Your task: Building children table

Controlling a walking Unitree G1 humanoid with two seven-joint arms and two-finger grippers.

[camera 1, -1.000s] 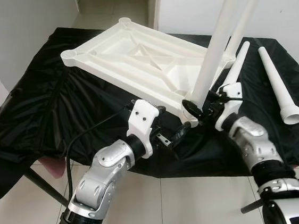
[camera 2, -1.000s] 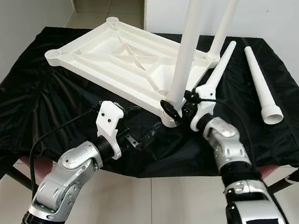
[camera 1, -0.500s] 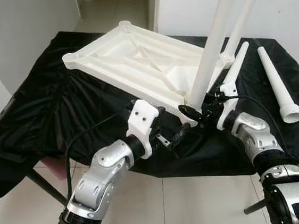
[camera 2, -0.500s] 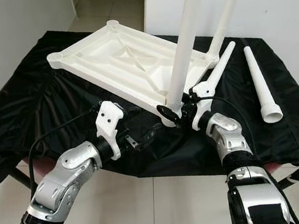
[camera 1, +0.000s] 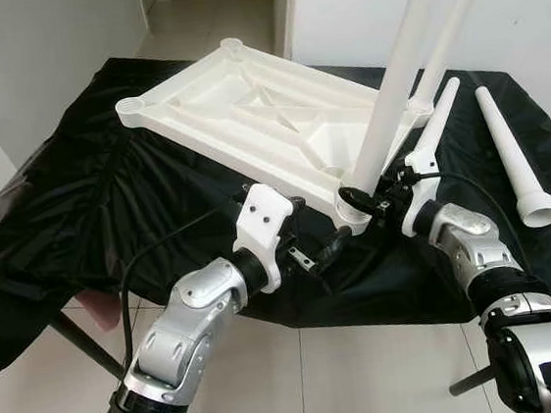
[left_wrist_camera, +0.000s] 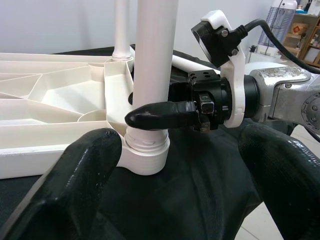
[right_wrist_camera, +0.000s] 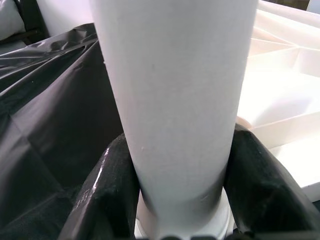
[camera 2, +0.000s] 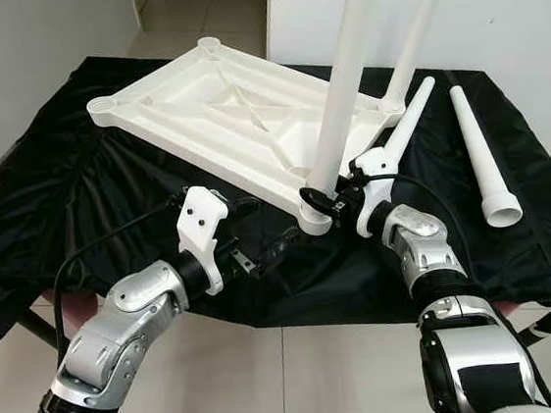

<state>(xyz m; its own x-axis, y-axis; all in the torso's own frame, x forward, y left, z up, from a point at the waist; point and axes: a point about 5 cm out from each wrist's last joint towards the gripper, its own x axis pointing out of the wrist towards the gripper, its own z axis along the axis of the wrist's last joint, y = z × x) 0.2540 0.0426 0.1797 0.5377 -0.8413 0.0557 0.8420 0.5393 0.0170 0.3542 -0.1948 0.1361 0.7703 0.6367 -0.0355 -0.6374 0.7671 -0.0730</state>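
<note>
Landmark: the white ribbed plastic tabletop (camera 1: 266,119) lies upside down on the black-draped work surface (camera 1: 88,206), and everything below is placed from its near corner socket (camera 2: 314,217).

Risk, tilt: the tall white plastic leg (camera 1: 395,76) stands in that near corner socket, and I judge it may not be fully seated; if the right gripper pushes sideways instead of straight down, the leg could lean and bind in the collar.

Risk, slide: the tabletop rests on slick black sheeting, so a hard twist could skid the whole piece toward the table edge, I think.

Risk, collision: the two grippers sit close together at the same corner; a careless move could knock one into the other.

Right gripper (camera 2: 326,201): clamped on the tall white leg just above the socket, a black finger (right_wrist_camera: 260,180) pressed to each side of the tube.

Left gripper (camera 1: 320,254): fingers spread apart, holding nothing, hovering just in front of the near corner socket and pointed at it.

Second fitted leg (camera 2: 415,29): upright in the corner socket beyond the near one.

Loose legs: two tapered white plastic legs (camera 1: 515,157) (camera 1: 439,120) lie flat on the black sheet, to the right of the tabletop, still to be fitted.
</note>
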